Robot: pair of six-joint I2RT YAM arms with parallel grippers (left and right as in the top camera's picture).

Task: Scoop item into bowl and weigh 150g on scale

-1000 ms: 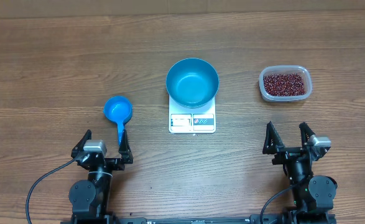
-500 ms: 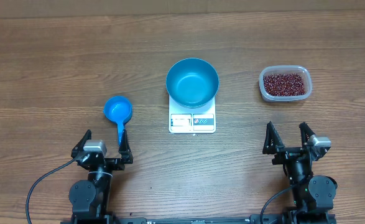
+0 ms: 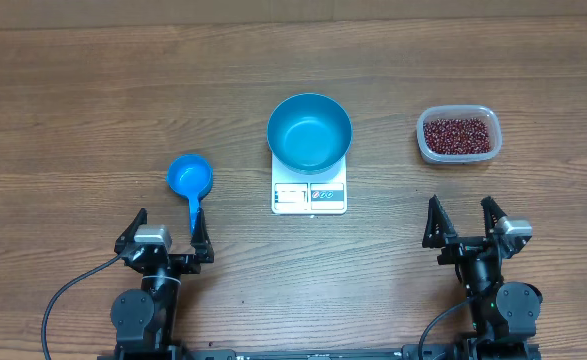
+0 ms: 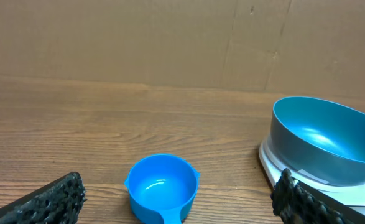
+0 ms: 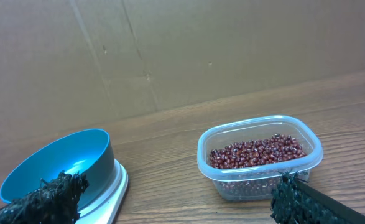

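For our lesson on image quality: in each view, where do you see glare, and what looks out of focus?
Overhead: even light, everything sharp. Left wrist: pale glare inside the bowl and scoop; pincer fingers at the bottom edge look soft. Right wrist: fingers soft too, beans fairly crisp.

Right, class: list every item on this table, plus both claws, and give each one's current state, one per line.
Round bright blue bowl: empty, upright.
Flat white square digital scale: carrying that bowl; display unreadable.
Clear plastic tub: uncovered, partly filled.
Small dark red-brown beans: all inside that tub.
Small blue handled scoop: empty, lying loose, not gripped.
Left claw: open, empty.
Right claw: open, empty.
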